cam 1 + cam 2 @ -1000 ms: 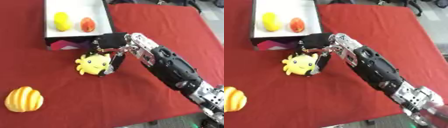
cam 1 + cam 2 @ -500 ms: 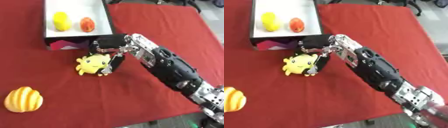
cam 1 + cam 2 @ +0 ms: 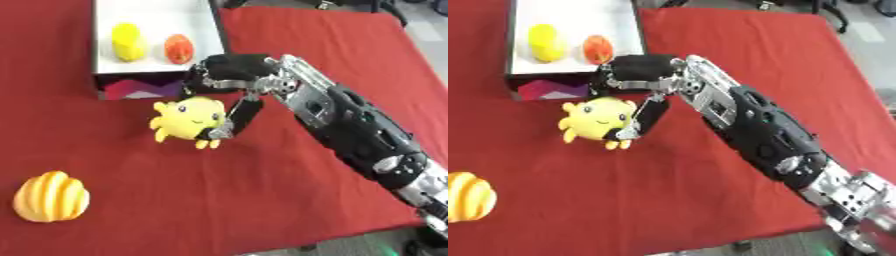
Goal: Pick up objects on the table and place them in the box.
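One hand is visible: the right hand [image 3: 229, 80], reached in from the lower right across the red tablecloth [image 3: 306, 30]. Its fingers and thumb [image 3: 234, 119] are curled round the yellow plush toy [image 3: 185, 118], which is thereby grasped just in front of the white box [image 3: 154, 17]. The toy is raised off the cloth. Inside the box, a yellow object [image 3: 128, 41] and an orange-red object [image 3: 178, 48] are seen side by side. A yellow-orange ridged object [image 3: 51, 196] is located well apart, near the lower left corner.
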Robot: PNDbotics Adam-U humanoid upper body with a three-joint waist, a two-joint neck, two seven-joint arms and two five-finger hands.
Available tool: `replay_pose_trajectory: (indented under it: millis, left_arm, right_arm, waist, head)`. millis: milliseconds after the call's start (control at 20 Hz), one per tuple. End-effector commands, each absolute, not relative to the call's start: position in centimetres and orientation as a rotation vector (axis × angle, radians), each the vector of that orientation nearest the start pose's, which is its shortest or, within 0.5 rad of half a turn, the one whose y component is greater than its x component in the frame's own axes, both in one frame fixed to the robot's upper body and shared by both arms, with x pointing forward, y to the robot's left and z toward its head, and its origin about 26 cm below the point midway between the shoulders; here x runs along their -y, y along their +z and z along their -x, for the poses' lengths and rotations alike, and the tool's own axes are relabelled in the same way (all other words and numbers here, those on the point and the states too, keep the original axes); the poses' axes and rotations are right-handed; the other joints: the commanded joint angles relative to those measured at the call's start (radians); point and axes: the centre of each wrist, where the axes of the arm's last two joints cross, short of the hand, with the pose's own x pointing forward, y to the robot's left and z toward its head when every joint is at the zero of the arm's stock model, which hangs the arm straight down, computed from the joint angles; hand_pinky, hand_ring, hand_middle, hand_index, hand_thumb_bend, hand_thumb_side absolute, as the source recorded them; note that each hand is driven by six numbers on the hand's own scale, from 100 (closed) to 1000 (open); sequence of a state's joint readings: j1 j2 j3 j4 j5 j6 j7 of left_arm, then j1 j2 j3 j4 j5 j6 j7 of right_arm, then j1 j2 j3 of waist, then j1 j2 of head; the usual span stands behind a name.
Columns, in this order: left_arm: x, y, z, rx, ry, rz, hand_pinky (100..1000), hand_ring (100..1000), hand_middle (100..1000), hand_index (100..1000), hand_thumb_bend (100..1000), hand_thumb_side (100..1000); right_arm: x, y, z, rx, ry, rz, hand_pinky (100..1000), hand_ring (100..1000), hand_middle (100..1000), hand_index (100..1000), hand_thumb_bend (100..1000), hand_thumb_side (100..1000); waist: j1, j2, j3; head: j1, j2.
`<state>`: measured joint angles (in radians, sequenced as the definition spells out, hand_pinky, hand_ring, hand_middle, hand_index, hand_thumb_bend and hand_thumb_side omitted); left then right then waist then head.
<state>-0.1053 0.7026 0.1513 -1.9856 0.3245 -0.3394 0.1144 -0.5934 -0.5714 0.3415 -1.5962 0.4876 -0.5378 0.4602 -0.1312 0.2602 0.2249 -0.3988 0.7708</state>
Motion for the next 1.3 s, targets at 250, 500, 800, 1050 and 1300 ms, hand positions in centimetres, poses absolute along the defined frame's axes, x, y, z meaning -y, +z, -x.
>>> replay_pose_trajectory:
  millis: [250, 500, 800, 1050, 1300]
  left_arm:
    - [-36.3, 22.2, -26.9, 2.473, -0.372, -0.27, 858, 879, 776, 808, 100, 609]
    - [-36.5, 22.3, -26.8, 2.48, -0.344, -0.277, 858, 879, 776, 807, 100, 610]
    - [-36.7, 22.6, -26.8, 2.496, -0.295, -0.282, 859, 879, 777, 809, 100, 613]
    - [-36.6, 22.9, -26.9, 2.51, -0.283, -0.278, 859, 880, 786, 820, 100, 614]
    - [-36.6, 23.5, -27.0, 2.538, -0.239, -0.275, 859, 881, 784, 815, 100, 617]
  right_arm:
    - [25.2, 22.7, -36.2, -2.556, -2.211, -0.459, 727, 587, 459, 664, 320, 368]
    - [26.3, 26.9, -35.4, -2.69, -2.001, -0.489, 698, 573, 447, 654, 303, 294]
    - [29.0, 31.0, -36.2, -2.876, -1.8, -0.578, 675, 557, 428, 633, 276, 207]
    - [31.4, 33.4, -38.0, -2.945, -1.701, -0.685, 678, 557, 421, 596, 264, 190]
    - [33.8, 34.2, -40.2, -2.994, -1.657, -0.806, 681, 559, 421, 599, 216, 190]
  waist:
    - [0.016, -0.029, -0.003]
    - [0.017, -0.033, 0.002]
    - [0.017, -0.037, 0.015]
    - [0.017, -0.033, 0.025]
    - [0.017, -0.024, 0.04]
  head:
    - [0.002, -0.001]
    - [-0.015, -0.001]
    - [-0.045, -0.001]
    - [-0.073, -0.001]
    - [-0.107, -0.001]
